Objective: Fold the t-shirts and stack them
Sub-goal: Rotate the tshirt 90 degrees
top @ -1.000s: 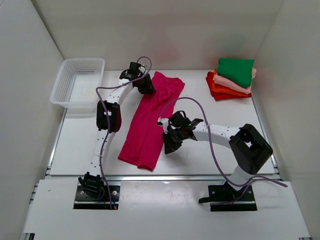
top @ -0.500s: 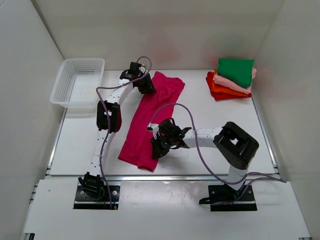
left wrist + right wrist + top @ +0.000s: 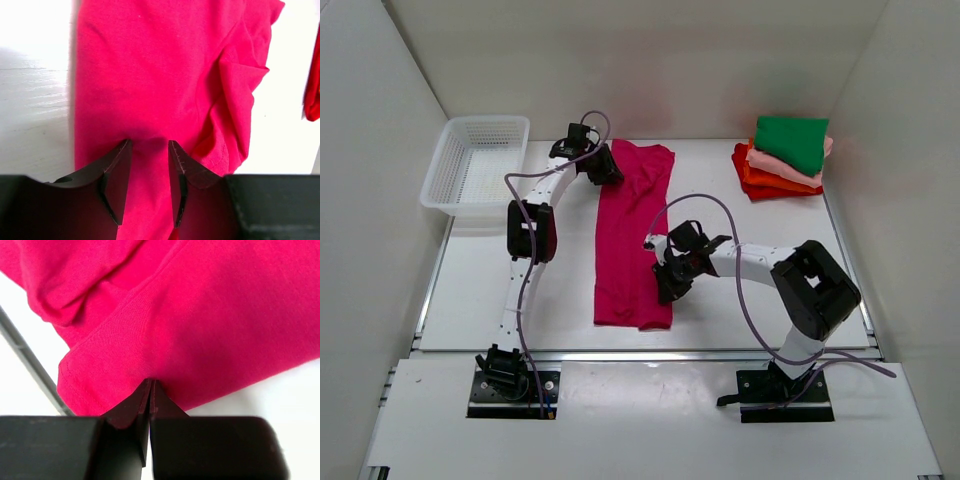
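The magenta t-shirt [image 3: 630,240] lies as a long narrow strip down the middle of the table, its far end slightly rumpled. My left gripper [image 3: 603,168] sits at the strip's far left corner. In the left wrist view its jaws [image 3: 149,145] stand partly apart with the shirt [image 3: 150,75] lying flat beneath them. My right gripper [image 3: 667,290] is at the strip's right edge near the front. In the right wrist view it [image 3: 150,382] is shut tight on the shirt's [image 3: 225,315] hem. Folded t-shirts [image 3: 785,165] sit stacked at the back right, a green one [image 3: 792,142] on top.
A white mesh basket [image 3: 488,120] stands at the back left by the wall. White walls close in the table on three sides. A metal rail [image 3: 650,353] runs along the table's front edge, just below the shirt's near end.
The shirt's near end has swung right with my right gripper, so the strip now lies straight rather than slanted. My left gripper has shifted slightly left and back with the far corner.
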You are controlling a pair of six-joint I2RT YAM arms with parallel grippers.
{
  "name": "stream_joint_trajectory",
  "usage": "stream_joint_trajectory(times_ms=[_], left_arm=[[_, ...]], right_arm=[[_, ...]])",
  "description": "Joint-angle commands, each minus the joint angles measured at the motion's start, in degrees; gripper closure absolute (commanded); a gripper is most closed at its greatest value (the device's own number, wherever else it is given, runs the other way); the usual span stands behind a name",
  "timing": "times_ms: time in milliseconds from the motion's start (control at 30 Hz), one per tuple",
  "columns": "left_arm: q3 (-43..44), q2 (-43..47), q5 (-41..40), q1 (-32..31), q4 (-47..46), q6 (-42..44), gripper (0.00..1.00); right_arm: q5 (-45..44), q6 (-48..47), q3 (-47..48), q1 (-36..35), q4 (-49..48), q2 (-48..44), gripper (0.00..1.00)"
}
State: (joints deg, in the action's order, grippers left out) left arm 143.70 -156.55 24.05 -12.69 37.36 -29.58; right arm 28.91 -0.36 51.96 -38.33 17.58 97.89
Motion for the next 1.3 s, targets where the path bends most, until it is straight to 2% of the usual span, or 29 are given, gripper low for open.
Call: stream_joint_trajectory(times_ms=[0, 133, 200, 267, 333, 367, 400, 433, 500, 533, 567, 633, 800, 867, 967, 1033, 1267], left_arm=[[0.44, 2.21, 2.57, -0.41, -1.94, -1.88, 0.54], [5.34, 3.79, 8.63, -1.02, -5.72, -6.27, 0.53], [7.91, 5.9, 10.12, -1.54, -7.3, -8.2, 0.53], [6.96, 10.97, 10.92, -1.9, -8.36, -9.26, 0.53], [3.45, 16.34, 9.26, -2.16, -3.47, -4.9, 0.52], [-1.79, 20.8, 6.99, -2.34, -2.22, -3.22, 0.52], [-11.07, 26.33, 5.41, -2.34, -1.08, -0.24, 0.52], [-17.25, 29.78, 4.69, -2.08, -3.24, 0.75, 0.53], [-45.12, 45.03, 5.3, -0.68, -13.51, -1.43, 0.52], [-57.88, 52.41, 5.82, 1.16, -21.46, -5.1, 0.52], [-63.14, 55.79, 6.26, 3.26, -27.55, -6.18, 0.53], [-74.4, 65.54, 7.06, 6.17, -28.32, -6.55, 0.52], [-83.38, 79.61, 6.45, 9.96, -19.89, -1.09, 0.52], [-88.65, 86.29, 6.88, 10.84, -20.31, -1.61, 0.52], [-94.64, 91.58, 7.85, 11.02, -22.33, -3.37, 0.51], [-96.67, 93.7, 7.68, 10.15, -22.86, -3.73, 0.52], [-100.19, 96.17, 9.17, 10.58, -21.11, -3.11, 0.51]], right_arm=[[-10.53, -8.34, 0.67, 0.97, 10.89, 1.61, 1.0], [-11.59, -7.47, 2.86, 0.45, 11.69, -3.91, 1.0], [-13.86, -3.44, 3.14, -1.39, 10.81, -6.65, 1.0], [-15.63, 0.07, 3.5, -3.5, 7.75, -10.94, 0.93], [-18.0, 7.98, 1.92, -6.57, 3.27, -13.32, 0.81], [-20.01, 9.49, 1.48, -7.37, 1.68, -14.64, 0.78], [-22.38, 11.68, 0.34, -9.29, -0.34, -15.52, 0.73], [-23.53, 13.09, 0.42, -11.05, -1.92, -15.62, 0.73], [-25.12, 14.86, 0.94, -13.35, -2.99, -14.66, 0.73], [-26.69, 15.73, 1.38, -15.35, -3.86, -13.96, 0.73], [-27.67, 16.18, 1.56, -16.51, -4.57, -13.43, 0.73], [-28.9, 17.32, 1.21, -19.67, -7.29, -11.59, 0.73], [-31.89, 17.85, 0.77, -21.79, -10.2, -6.93, 0.7], [-31.8, 17.77, 0.94, -21.79, -11.95, -5.26, 0.69], [-32.42, 17.32, 1.82, -22.41, -12.66, -2.71, 0.67], [-32.86, 16.89, 3.4, -22.85, -12.66, -1.3, 0.61], [-36.71, 18.64, 4.9, -23.98, -9.86, 0.29, 0.55]])
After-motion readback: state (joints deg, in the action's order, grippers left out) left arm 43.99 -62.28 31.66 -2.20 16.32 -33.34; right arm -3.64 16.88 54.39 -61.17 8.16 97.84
